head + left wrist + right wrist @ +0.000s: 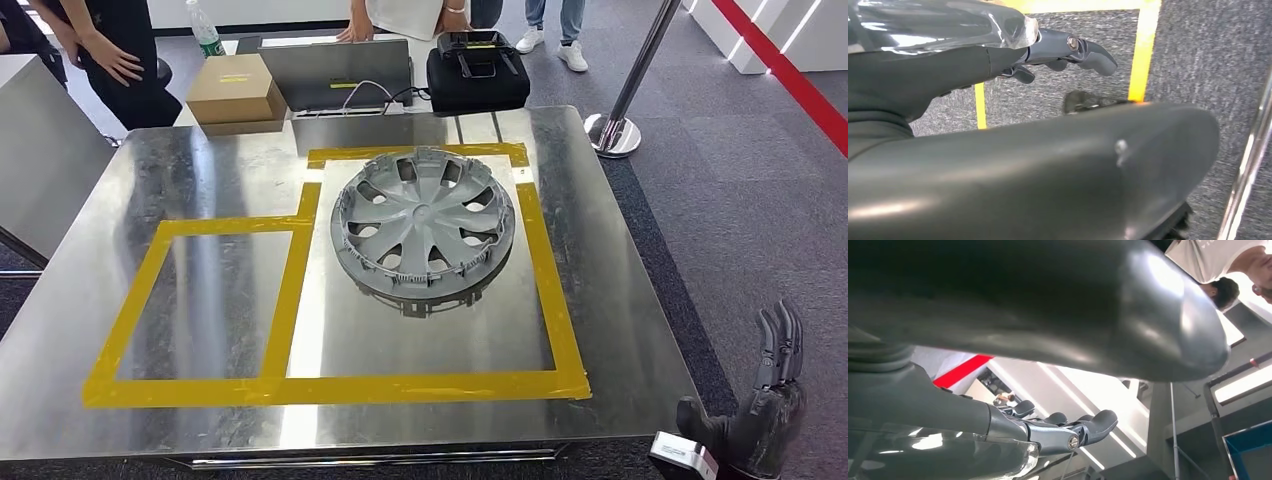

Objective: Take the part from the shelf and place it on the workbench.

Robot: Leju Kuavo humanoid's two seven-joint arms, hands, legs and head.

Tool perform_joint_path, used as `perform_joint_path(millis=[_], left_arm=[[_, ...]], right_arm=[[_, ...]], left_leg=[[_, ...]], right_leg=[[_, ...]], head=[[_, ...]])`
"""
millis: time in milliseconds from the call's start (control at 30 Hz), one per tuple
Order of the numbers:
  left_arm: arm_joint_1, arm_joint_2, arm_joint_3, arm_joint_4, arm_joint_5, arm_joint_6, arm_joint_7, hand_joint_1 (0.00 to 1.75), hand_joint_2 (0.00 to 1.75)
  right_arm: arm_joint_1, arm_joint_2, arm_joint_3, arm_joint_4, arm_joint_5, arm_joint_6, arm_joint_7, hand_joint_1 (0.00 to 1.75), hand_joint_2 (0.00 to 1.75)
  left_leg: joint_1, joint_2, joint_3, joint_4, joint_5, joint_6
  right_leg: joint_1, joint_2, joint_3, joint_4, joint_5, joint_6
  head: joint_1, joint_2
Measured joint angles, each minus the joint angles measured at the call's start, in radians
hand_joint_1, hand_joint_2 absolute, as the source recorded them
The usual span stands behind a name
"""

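A grey wheel cover [422, 226] lies flat on the steel workbench [620, 330], inside the larger yellow-taped square. My right hand [765, 410] hangs off the bench's near right corner, over the carpet, fingers stretched out and holding nothing. The right wrist view shows the same hand [1058, 432] with its fingers extended and nothing in them. In the left wrist view my left hand [1058, 50] hangs over grey carpet with yellow floor tape, fingers loosely extended and holding nothing.
At the bench's far edge stand a cardboard box [235, 90], a grey laptop [335, 75] and a black case [478, 70]. People stand behind them. A stanchion post [625, 100] rises at the far right. A smaller taped square [215, 300] lies left of the cover.
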State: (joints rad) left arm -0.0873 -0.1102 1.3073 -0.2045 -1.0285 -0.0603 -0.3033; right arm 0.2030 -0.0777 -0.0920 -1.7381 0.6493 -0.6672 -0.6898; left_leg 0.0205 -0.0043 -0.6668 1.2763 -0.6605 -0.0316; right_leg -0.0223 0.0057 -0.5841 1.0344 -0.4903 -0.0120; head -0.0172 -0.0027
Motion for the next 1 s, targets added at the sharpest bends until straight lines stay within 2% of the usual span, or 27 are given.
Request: perform_joint_path(millis=[33,67,133,167,200,233,267,300,333,367,400,467,500,533,567,600,633,667,700,733,800,833,867,900,967,1000], left_arm=[[0.0,0.0,0.0,0.0,0.0,0.0,0.0,0.0,0.0],[0.0,0.0,0.0,0.0,0.0,0.0,0.0,0.0,0.0],[-0.002,0.003,0.0,0.0,0.0,0.0,-0.002,0.0,0.0],[-0.004,0.005,0.0,-0.001,-0.001,0.0,-0.002,0.0,0.0],[-0.006,0.007,-0.001,-0.002,-0.002,0.0,-0.003,0.0,0.0],[-0.007,0.01,-0.001,-0.002,-0.004,0.0,-0.004,0.0,0.0],[-0.008,0.012,-0.002,-0.003,-0.006,-0.001,-0.006,0.0,0.0],[-0.008,0.014,-0.003,-0.003,-0.01,-0.002,-0.007,0.0,0.0],[-0.007,0.016,-0.005,-0.003,-0.014,-0.002,-0.009,0.0,0.0],[-0.007,0.018,-0.008,-0.004,-0.017,-0.003,-0.011,0.0,0.0],[-0.007,0.019,-0.011,-0.004,-0.019,-0.004,-0.013,0.0,0.0],[-0.007,0.021,-0.014,-0.004,-0.022,-0.007,-0.015,0.0,0.0],[-0.007,0.022,-0.016,-0.004,-0.024,-0.008,-0.016,0.0,0.0],[-0.007,0.022,-0.016,-0.004,-0.026,-0.009,-0.016,0.0,0.0],[-0.007,0.023,-0.017,-0.004,-0.027,-0.01,-0.016,0.0,0.0],[-0.007,0.023,-0.018,-0.004,-0.028,-0.011,-0.016,0.0,0.0],[-0.008,0.024,-0.019,-0.004,-0.028,-0.011,-0.016,0.0,0.0],[-0.008,0.025,-0.019,-0.005,-0.028,-0.011,-0.015,0.0,0.0],[-0.009,0.027,-0.02,-0.005,-0.027,-0.01,-0.015,0.0,0.0],[-0.009,0.027,-0.02,-0.005,-0.025,-0.007,-0.013,0.0,0.0],[-0.008,0.028,-0.02,-0.006,-0.017,0.0,-0.006,0.0,0.0],[-0.007,0.027,-0.019,-0.006,-0.013,0.003,-0.002,0.0,0.0],[-0.006,0.026,-0.019,-0.006,-0.011,0.005,0.001,0.0,0.0],[-0.006,0.025,-0.019,-0.005,-0.009,0.007,0.003,0.0,0.0],[-0.005,0.024,-0.019,-0.005,-0.007,0.007,0.004,0.0,0.0],[-0.005,0.024,-0.019,-0.005,-0.007,0.007,0.004,0.0,0.0]], right_arm=[[0.0,0.002,0.0,0.0,-0.001,0.0,-0.001,0.0,0.0],[-0.001,0.004,0.0,0.0,-0.002,0.0,-0.001,0.0,0.0],[-0.005,0.007,-0.001,0.0,-0.003,0.0,-0.002,0.0,0.0],[-0.007,0.01,-0.001,0.0,-0.003,0.0,-0.003,0.0,0.0],[-0.01,0.012,-0.001,0.0,-0.003,-0.001,-0.004,0.0,0.0],[-0.013,0.015,-0.001,0.0,-0.003,-0.001,-0.004,0.0,0.0],[-0.014,0.017,0.0,0.001,-0.003,-0.003,-0.005,0.0,0.0],[-0.016,0.019,0.0,0.001,-0.003,-0.004,-0.005,0.0,0.0],[-0.016,0.02,0.001,0.002,-0.003,-0.007,-0.006,0.0,0.0],[-0.017,0.021,0.001,0.002,-0.002,-0.009,-0.006,0.0,0.0],[-0.017,0.022,0.001,0.003,-0.002,-0.011,-0.006,0.0,0.0],[-0.017,0.023,0.002,0.004,-0.002,-0.012,-0.006,0.0,0.0],[-0.018,0.023,0.003,0.005,-0.004,-0.011,-0.006,0.0,0.0],[-0.019,0.023,0.003,0.007,-0.006,-0.008,-0.006,0.0,0.0],[-0.021,0.023,0.004,0.009,-0.008,-0.006,-0.006,0.0,0.0],[-0.024,0.023,0.005,0.01,-0.009,-0.004,-0.006,0.0,0.0],[-0.028,0.023,0.005,0.011,-0.009,-0.003,-0.006,0.0,0.0],[-0.033,0.024,0.006,0.012,-0.01,-0.001,-0.006,0.0,0.0],[-0.037,0.024,0.007,0.012,-0.014,0.004,-0.005,0.0,0.0],[-0.04,0.024,0.009,0.014,-0.019,0.011,-0.003,0.0,0.0],[-0.047,0.024,0.012,0.024,-0.033,0.029,0.003,0.0,0.0],[-0.053,0.024,0.015,0.031,-0.039,0.036,0.005,0.0,0.0],[-0.059,0.024,0.017,0.04,-0.044,0.042,0.008,0.0,0.0],[-0.065,0.024,0.02,0.048,-0.047,0.046,0.009,0.0,0.0],[-0.07,0.024,0.024,0.061,-0.051,0.049,0.009,0.0,0.0],[-0.071,0.024,0.025,0.066,-0.052,0.05,0.009,0.0,0.0]], left_leg=[[-0.003,0.0,0.01,0.011,0.002,0.004],[-0.007,0.0,0.038,-0.017,0.022,0.012],[-0.02,-0.001,0.137,-0.151,0.065,0.037],[-0.026,0.0,0.183,-0.221,0.076,0.048],[-0.032,0.0,0.213,-0.27,0.079,0.056],[-0.037,0.001,0.226,-0.295,0.077,0.059],[-0.039,0.001,0.226,-0.302,0.082,0.06],[-0.038,0.002,0.22,-0.306,0.091,0.063],[-0.037,0.004,0.213,-0.31,0.102,0.067],[-0.034,0.007,0.203,-0.314,0.115,0.073],[-0.031,0.01,0.191,-0.317,0.127,0.077],[-0.03,0.014,0.165,-0.316,0.147,0.08],[-0.03,0.016,0.152,-0.316,0.158,0.079],[-0.029,0.019,0.14,-0.314,0.168,0.077],[-0.027,0.02,0.128,-0.311,0.177,0.073],[-0.025,0.021,0.116,-0.306,0.185,0.069],[-0.023,0.022,0.104,-0.299,0.192,0.064],[-0.023,0.022,0.092,-0.291,0.197,0.057],[-0.023,0.022,0.082,-0.283,0.203,0.051],[-0.024,0.021,0.073,-0.279,0.21,0.045],[-0.022,0.021,0.063,-0.278,0.225,0.032],[-0.021,0.018,0.057,-0.273,0.219,0.027],[-0.019,0.015,0.047,-0.253,0.195,0.022],[-0.017,0.012,0.033,-0.215,0.153,0.017],[-0.017,0.008,-0.002,-0.093,0.054,0.012],[-0.017,0.008,-0.013,-0.036,0.028,0.01]], right_leg=[[0.004,-0.001,-0.009,0.0,0.007,-0.001],[0.009,-0.001,-0.017,0.0,0.015,-0.002],[0.015,-0.001,-0.028,0.001,0.029,-0.001],[0.018,-0.001,-0.032,0.001,0.036,0.001],[0.018,-0.002,-0.035,0.0,0.044,0.004],[0.018,-0.003,-0.036,0.0,0.051,0.01],[0.016,-0.004,-0.037,-0.002,0.058,0.016],[0.014,-0.004,-0.039,-0.002,0.062,0.021],[0.012,-0.004,-0.044,0.006,0.052,0.027],[0.012,-0.004,-0.053,0.029,0.025,0.032],[0.011,-0.004,-0.067,0.071,-0.017,0.037],[0.009,-0.004,-0.096,0.19,-0.105,0.047],[0.007,-0.004,-0.1,0.238,-0.123,0.051],[0.005,-0.004,-0.091,0.26,-0.119,0.055],[0.003,-0.004,-0.064,0.246,-0.097,0.057],[0.0,-0.005,-0.021,0.197,-0.068,0.06],[-0.003,-0.005,0.031,0.125,-0.052,0.062],[-0.004,-0.003,0.079,0.053,-0.048,0.062],[-0.004,-0.002,0.11,-0.001,-0.053,0.059],[-0.001,-0.001,0.123,-0.032,-0.062,0.054],[0.002,-0.001,0.113,-0.042,-0.059,0.033],[0.002,-0.003,0.104,-0.041,-0.05,0.022],[0.0,-0.005,0.094,-0.042,-0.041,0.011],[-0.001,-0.007,0.08,-0.043,-0.03,0.002],[0.0,-0.009,0.052,-0.042,-0.008,-0.004],[0.001,-0.01,0.038,-0.042,0.003,-0.003]], head=[[0.0,0.0],[0.0,0.0],[0.0,0.0],[0.001,0.0],[0.001,0.0],[0.001,0.0],[0.001,0.0],[0.0,0.0],[0.0,0.0],[0.002,0.0],[0.004,0.0],[0.007,0.0],[0.007,0.0],[0.007,0.0],[0.007,0.0],[0.007,0.0],[0.008,0.0],[0.008,0.0],[0.007,0.0],[0.008,0.0],[0.008,0.0],[0.008,0.0],[0.006,0.0],[0.005,0.0],[0.002,0.0],[0.002,0.0]])
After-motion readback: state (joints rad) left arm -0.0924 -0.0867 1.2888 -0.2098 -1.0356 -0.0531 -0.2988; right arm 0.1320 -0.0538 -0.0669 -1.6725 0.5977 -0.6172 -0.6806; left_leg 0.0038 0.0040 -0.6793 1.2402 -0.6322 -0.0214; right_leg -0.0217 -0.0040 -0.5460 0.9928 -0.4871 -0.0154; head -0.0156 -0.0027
